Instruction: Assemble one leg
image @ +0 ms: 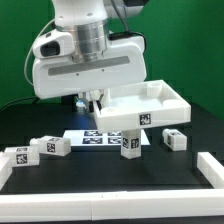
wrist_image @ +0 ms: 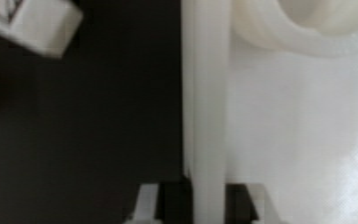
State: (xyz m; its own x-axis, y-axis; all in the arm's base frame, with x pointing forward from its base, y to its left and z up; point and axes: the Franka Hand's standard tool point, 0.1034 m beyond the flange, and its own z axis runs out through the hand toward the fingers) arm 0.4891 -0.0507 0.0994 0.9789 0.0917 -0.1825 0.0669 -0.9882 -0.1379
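Above black table [image: 100, 178], two-finger gripper [wrist_image: 195, 206] pinches wall of white tray-like square top [image: 172, 108]; ideally, hold its corner square over white tagged leg [image: 130, 144].

We note: square top [image: 160, 100] toward exterior view's right, its wall between gripper [image: 95, 101] fingers. Marker board [image: 92, 136] before gripper on worktop [image: 100, 172]. Front leg [image: 130, 143] below top's near wall. Far-left leg [image: 20, 157] and second leg [image: 52, 147] side by side at left. Right leg [image: 173, 139] beyond front leg.

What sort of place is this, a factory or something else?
Probably a robotics research lab, not a factory. A lone white robot arm works over a black table, loose white parts like the leg carry black-and-white square tags, and a tagged marker board lies flat.
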